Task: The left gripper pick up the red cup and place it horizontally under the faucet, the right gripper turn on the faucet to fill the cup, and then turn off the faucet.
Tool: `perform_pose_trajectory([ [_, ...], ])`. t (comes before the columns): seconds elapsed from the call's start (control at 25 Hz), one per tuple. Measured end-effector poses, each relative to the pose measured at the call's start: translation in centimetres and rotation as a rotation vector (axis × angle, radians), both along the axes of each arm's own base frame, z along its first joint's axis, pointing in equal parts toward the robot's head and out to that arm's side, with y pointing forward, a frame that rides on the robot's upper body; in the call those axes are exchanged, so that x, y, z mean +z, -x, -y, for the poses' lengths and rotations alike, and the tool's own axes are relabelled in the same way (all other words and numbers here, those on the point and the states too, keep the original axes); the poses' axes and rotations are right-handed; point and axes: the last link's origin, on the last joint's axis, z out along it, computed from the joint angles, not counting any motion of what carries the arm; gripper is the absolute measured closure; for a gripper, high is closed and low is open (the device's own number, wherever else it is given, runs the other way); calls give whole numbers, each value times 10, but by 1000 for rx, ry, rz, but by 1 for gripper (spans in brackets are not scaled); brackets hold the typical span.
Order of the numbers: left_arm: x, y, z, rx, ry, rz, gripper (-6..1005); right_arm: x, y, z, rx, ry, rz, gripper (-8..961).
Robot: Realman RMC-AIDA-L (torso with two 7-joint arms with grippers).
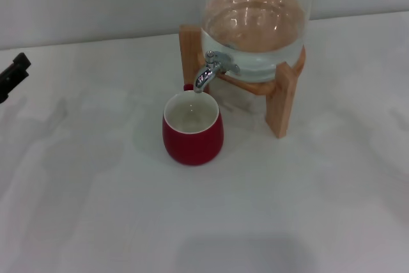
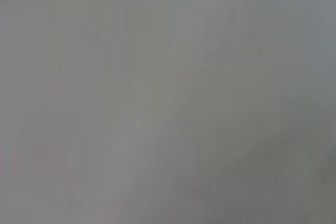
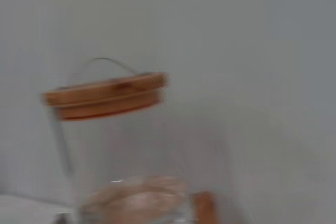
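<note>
Jaws first: honestly can't tell on either side. Only a black scrap of the left gripper (image 1: 14,73) is poking in at the far left edge of the head view, sitting well apart from everything else, and whether its fingers are spread or closed isn't visible. Nothing is being held there as far as the picture goes. On the right side, the claw isn't showing up in any view at all.

As for the red cup (image 1: 192,129), it's standing upright on the white table (image 1: 96,209), mouth facing up, white inside showing, and I can't make out any water in it. It's sitting right below the spout of the faucet (image 1: 211,68), with a bit of the handle peeking out behind the rim on the far side. That chrome tap is sticking out of the glass water jar (image 1: 254,23), which is resting on a wooden stand (image 1: 281,103) and looking partly full.

Over in the right wrist view, the jar's wooden lid (image 3: 105,95) is showing with a thin wire bail over it, against a plain wall. Left wrist view is just giving a blank grey surface, nothing to pick out.
</note>
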Motion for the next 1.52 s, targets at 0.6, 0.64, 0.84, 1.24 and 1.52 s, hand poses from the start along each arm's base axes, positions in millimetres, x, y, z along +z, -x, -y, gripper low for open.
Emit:
perform_pose_trajectory([
  [0.6,3,0,1,-4,-9,7,120,-55,94,-24,142,212,237,229],
  [0.64,3,0,0,-4,-11,8,120,-60,100,-25,150,226,248,229],
  [0.84,5,-1,-2,-7,-18,4,120,-86,120,-36,139,254,320,229],
  [1.24,7,-4,-3,-23,-31,-17,120,-129,152,-48,222,318,313,230],
  [1.52,8,-5,-3,-26,-33,-16,120,-148,158,-59,237,341,279,230],
])
